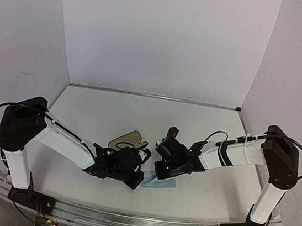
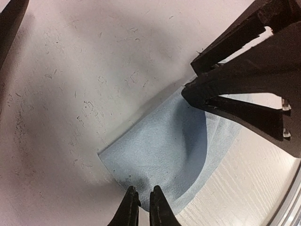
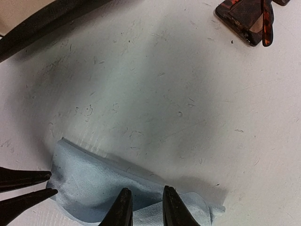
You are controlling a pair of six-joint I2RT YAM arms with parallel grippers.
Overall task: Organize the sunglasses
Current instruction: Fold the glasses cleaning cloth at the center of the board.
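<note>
The sunglasses [image 3: 249, 19], folded with a dark tortoise frame, lie on the white table at the top right of the right wrist view, apart from both grippers; from above they are the small dark shape [image 1: 172, 131] behind the right wrist. Both grippers meet over a light blue cloth [image 1: 165, 183] near the front middle. My left gripper [image 2: 145, 193] is nearly shut, pinching the cloth's [image 2: 155, 150] near corner. My right gripper [image 3: 146, 193] is partly open around a raised fold of the cloth [image 3: 89, 183], whose edge curls up off the table.
An open black oval case [image 1: 125, 139] with tan lining lies just behind the left gripper; its dark rim [image 3: 47, 23] crosses the top left of the right wrist view. White walls close the back and sides. A metal rail [image 1: 136, 222] runs along the front edge.
</note>
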